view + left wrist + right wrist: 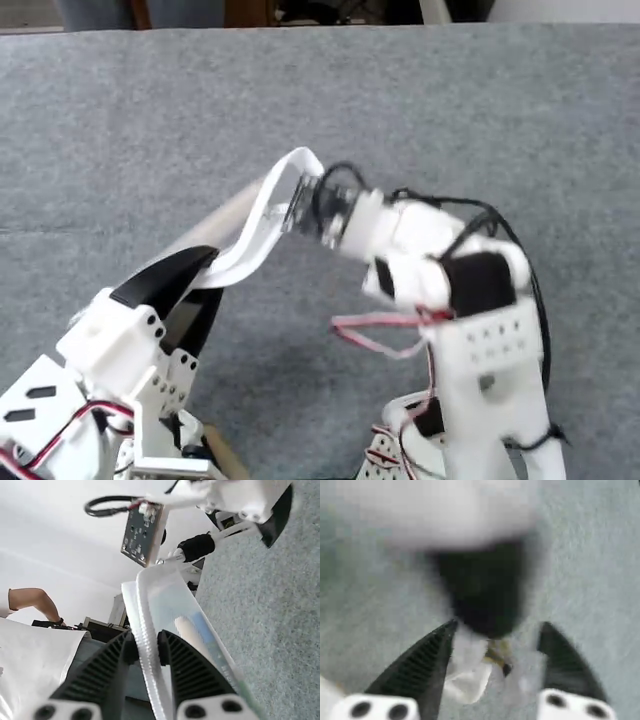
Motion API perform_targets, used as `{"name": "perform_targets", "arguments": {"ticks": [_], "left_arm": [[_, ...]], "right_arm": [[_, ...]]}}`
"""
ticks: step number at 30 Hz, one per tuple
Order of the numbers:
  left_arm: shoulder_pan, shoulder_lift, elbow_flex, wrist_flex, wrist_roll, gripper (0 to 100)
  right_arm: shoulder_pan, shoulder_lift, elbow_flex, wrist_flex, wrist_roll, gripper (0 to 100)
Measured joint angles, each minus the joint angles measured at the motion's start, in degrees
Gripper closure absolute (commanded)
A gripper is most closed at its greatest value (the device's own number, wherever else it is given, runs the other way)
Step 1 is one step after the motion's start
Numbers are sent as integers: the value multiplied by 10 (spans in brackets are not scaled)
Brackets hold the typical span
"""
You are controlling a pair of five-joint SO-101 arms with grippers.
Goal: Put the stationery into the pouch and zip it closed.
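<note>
One pouch: the pouch (262, 215) is a pale, partly see-through sleeve held up off the table, slanting from the near left up toward the middle of the scene.
Pouch edge: a white ribbed strip runs along one long side (145, 645); whether it is zipped shut cannot be told.
Contents: the stationery (192, 625) shows through the clear wall as a blue shape and a beige shape lying lengthwise inside.
Left end effector: the left end effector (147, 640) has its black fingers pressed together on the white strip at the pouch's near end; from the high view (205, 262) it comes in from the near left.
Right end effector: the right end effector (497, 627) sits at the pouch's far end (300, 205), fingers spread wide, with the white pouch tip (470, 675) up by the arm's camera board, away from them.
Small piece: a yellowish bit (497, 655) lies between those fingers, too blurred to identify.
Table: a table (480, 110) covered in grey fabric lies under both arms.
Cables: red and white wires (375, 335) loop out beside the right arm.
Stick: a tan stick (225, 455) lies at the near edge beside the left arm's base.
</note>
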Motion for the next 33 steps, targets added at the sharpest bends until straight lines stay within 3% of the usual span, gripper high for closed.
{"name": "perform_targets", "arguments": {"ticks": [6,26,29,33], "left_arm": [[-1,1,4,-1,0,973],[-1,1,4,-1,0,973],[-1,1,4,-1,0,973],[-1,1,4,-1,0,973]], "right_arm": [[-33,-63,-80,85,2,457],[-211,-67,-128,19,-194,460],[-215,-67,-123,-13,-235,525],[-216,-66,-90,-56,-258,691]]}}
